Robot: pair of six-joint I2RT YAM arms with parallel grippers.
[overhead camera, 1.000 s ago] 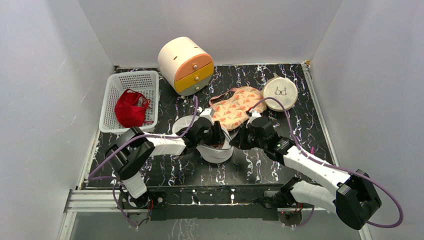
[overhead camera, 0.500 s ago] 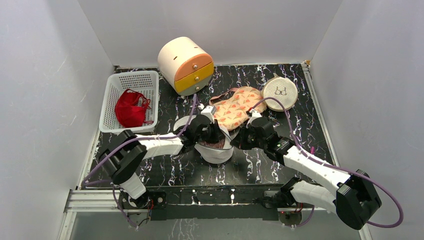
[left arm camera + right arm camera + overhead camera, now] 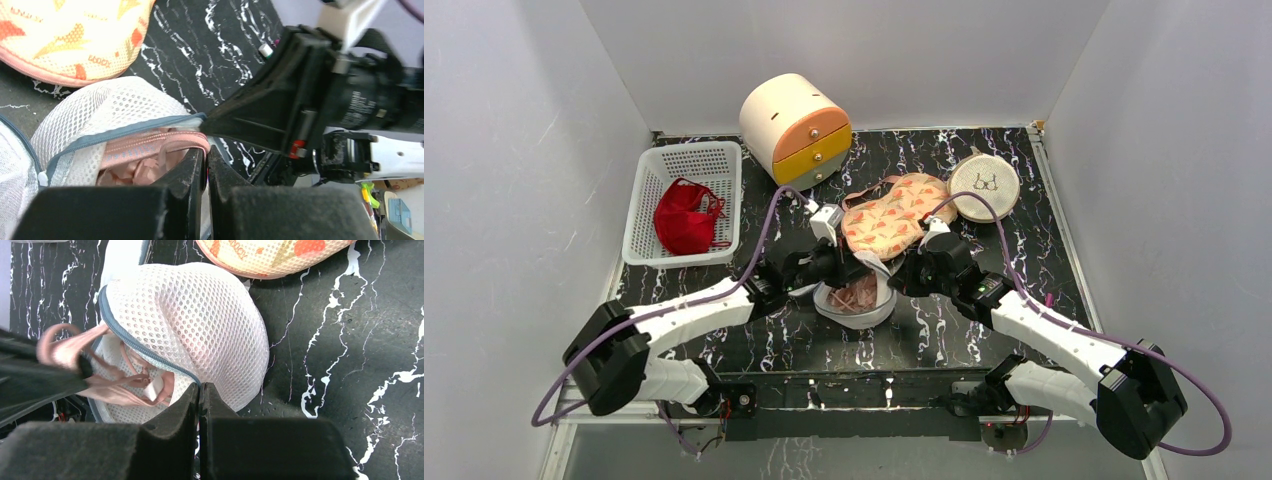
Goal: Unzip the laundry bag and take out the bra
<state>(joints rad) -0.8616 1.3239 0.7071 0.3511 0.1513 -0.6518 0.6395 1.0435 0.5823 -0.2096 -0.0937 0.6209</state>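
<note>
Black, white-veined table (image 3: 984, 330). Directly on it: white basket (image 3: 686, 160) at rear left, cream drawer box (image 3: 792, 130) at back, patterned cloth (image 3: 894, 215) and round pouch (image 3: 983, 185) at rear right, laundry bag (image 3: 200, 325) in the centre.

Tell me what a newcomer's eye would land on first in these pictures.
The two grippers tip to tip at the open white mesh laundry bag in the centre: the left gripper pinches a strap of the pink bra inside it, and the right gripper clamps the bag's blue-grey rim. Next, the red garment in the white basket at the far left.
</note>
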